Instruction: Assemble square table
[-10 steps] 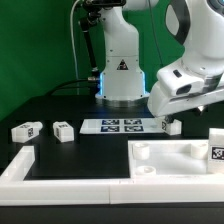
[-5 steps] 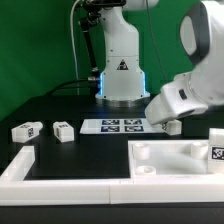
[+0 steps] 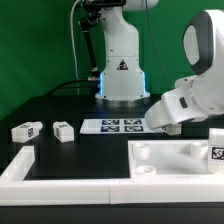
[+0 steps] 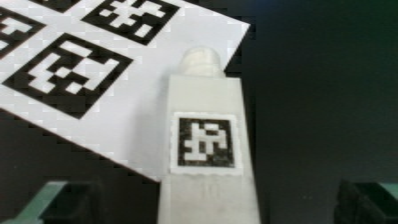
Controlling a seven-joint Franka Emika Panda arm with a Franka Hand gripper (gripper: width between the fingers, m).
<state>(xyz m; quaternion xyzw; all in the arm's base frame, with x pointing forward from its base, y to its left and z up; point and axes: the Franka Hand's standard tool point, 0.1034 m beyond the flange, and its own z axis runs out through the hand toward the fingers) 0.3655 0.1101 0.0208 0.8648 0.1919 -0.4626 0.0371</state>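
Hand (image 4: 214, 208) has dropped lower over leg (image 4: 205, 120) beside marker board (image 4: 98, 60).

The marker board (image 3: 120, 125) lies on the black table (image 3: 90, 150) — white rail (image 3: 60, 185) nearby.

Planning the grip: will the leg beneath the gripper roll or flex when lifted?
The leg looks like a flat-sided plastic block, so it probably won't roll. It looks solid, likely stiff. Its smooth faces might slip.

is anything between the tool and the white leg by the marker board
Nothing visible. In the wrist view the short white plastic tagged block leg lies bare between the fingers of the open tool; the marker board sits beside it, not over it.
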